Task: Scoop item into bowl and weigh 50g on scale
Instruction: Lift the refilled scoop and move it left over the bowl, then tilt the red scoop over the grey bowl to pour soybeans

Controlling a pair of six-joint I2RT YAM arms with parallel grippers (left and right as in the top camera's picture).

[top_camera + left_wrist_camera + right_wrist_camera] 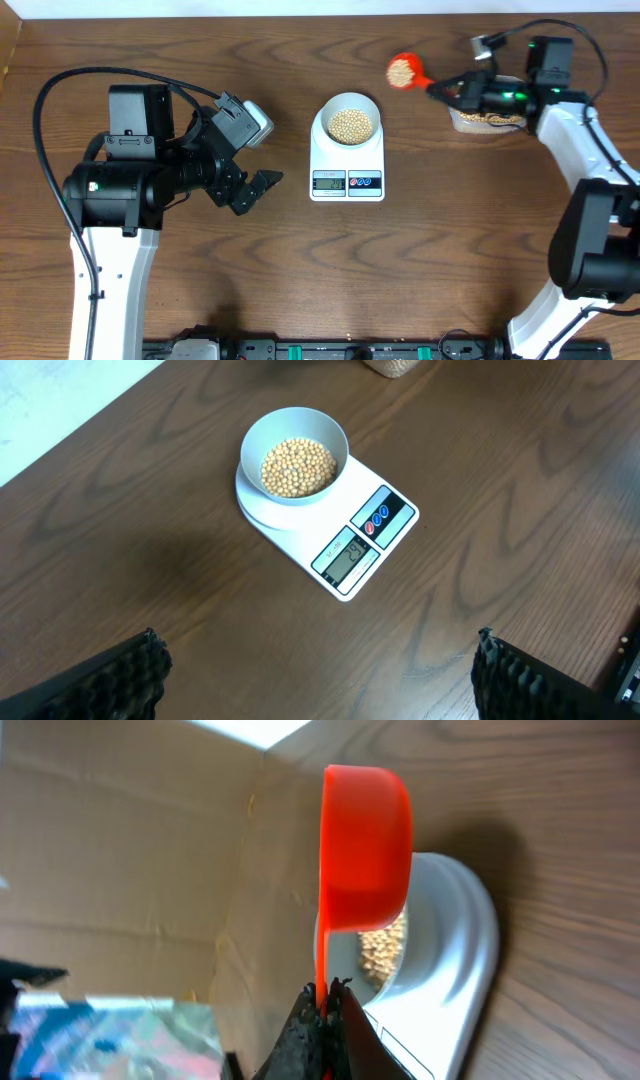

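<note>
The pale blue-white bowl [349,118] sits on the white scale [347,165] and holds tan beans [350,124]. It shows in the left wrist view too: bowl [295,430], beans [296,467], scale [350,545]. My right gripper [447,88] is shut on the handle of an orange scoop [403,70] filled with beans, held to the right of the bowl. In the right wrist view the scoop [363,845] is gripped by its thin handle at my right gripper [325,992], with the bowl [425,920] behind. My left gripper [258,168] is open and empty, left of the scale.
A clear plastic tub of beans [488,120] stands at the back right, under the right arm. The table's back edge runs along the top of the overhead view.
</note>
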